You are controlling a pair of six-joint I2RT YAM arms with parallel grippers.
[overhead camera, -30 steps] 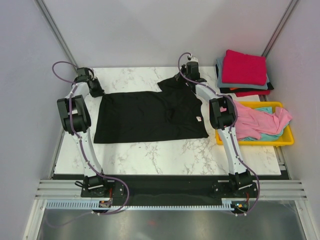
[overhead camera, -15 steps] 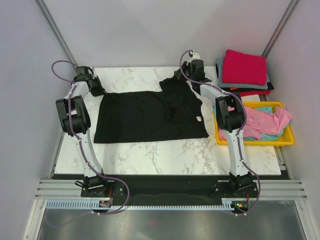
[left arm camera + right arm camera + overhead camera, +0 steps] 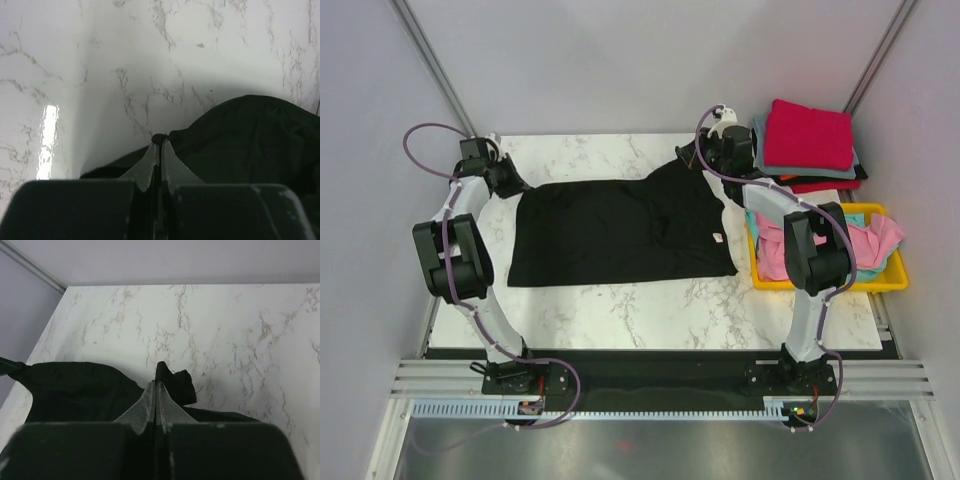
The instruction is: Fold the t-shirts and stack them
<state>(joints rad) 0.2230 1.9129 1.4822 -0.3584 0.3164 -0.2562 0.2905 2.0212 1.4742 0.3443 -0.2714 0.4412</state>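
Observation:
A black t-shirt [image 3: 620,230] lies spread on the marble table, a small white label [image 3: 717,238] near its right edge. My left gripper [image 3: 512,182] is shut on its far left corner; in the left wrist view the fingertips [image 3: 160,141] pinch black cloth [image 3: 240,135]. My right gripper [image 3: 704,162] is shut on its far right corner, with a bunch of black cloth [image 3: 172,382] held above the table in the right wrist view. Folded shirts, red [image 3: 807,135] on top of grey, are stacked at the far right. Pink [image 3: 820,245] and teal [image 3: 865,270] shirts lie in the tray.
A yellow plastic tray [image 3: 880,284] stands at the right edge of the table, next to the right arm. The folded stack sits just beyond it. Grey walls close in the table's far and side edges.
Both grippers have moved up with the shirt's corners. The right gripper went right toward the folded stack, drawing the shirt's far edge tauter.

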